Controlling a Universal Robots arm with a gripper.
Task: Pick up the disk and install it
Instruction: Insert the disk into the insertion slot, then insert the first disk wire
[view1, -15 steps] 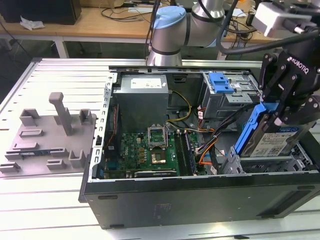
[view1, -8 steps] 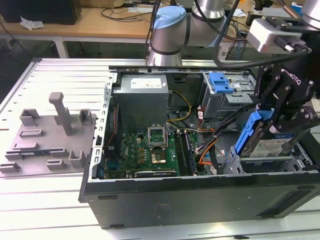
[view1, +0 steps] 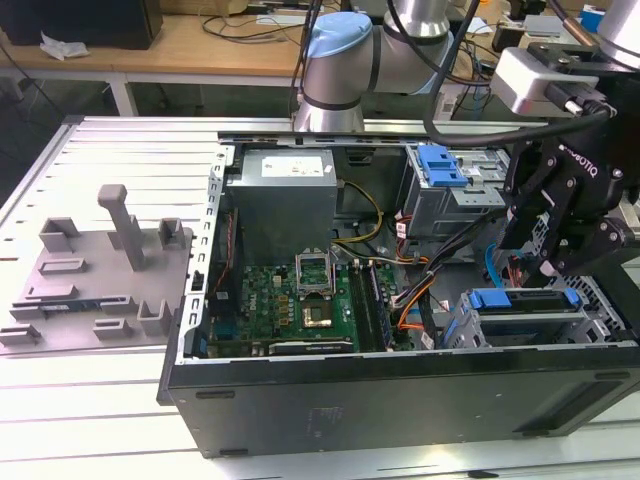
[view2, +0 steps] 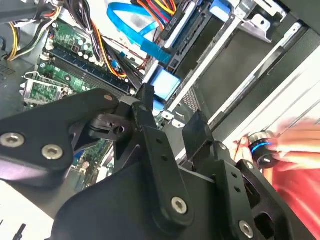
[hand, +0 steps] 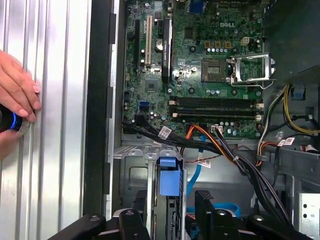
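Nearest of all, outside the case's near wall: notes a hand (hand: 17, 95) on the ribbed table (hand: 60, 150), pinching a small puck (hand: 7, 122) with a blue ring. Just inside that wall, at the exterior view's right, finds the disk (view1: 525, 300) slotted on edge in the drive cage (view1: 605, 315), blue carrier frame uppermost; cannot tell whether seated fully home. Directly over it, sees the gripper (view1: 540, 268) spread moderately wide and clasping nothing, with a finger (hand: 204, 210) to either side of the blue frame and apart from it in the first wrist view. Beside the cage, counts a blue lead and black cables (hand: 240, 165) crowding close. Farther in, passes the motherboard (view1: 300, 300), then the grey power supply (view1: 280, 195) and a blue latch (view1: 440, 165) toward the far wall.

Judged risks from here:
- Closing off-centre on the plastic frame and tilting the disk, so jamming it in the rails.
- Snagging or pinching the neighbouring cables on any descent.
- Pressing on a half-seated carrier and bending it.
- Catching the hand, given such closeness to the work.
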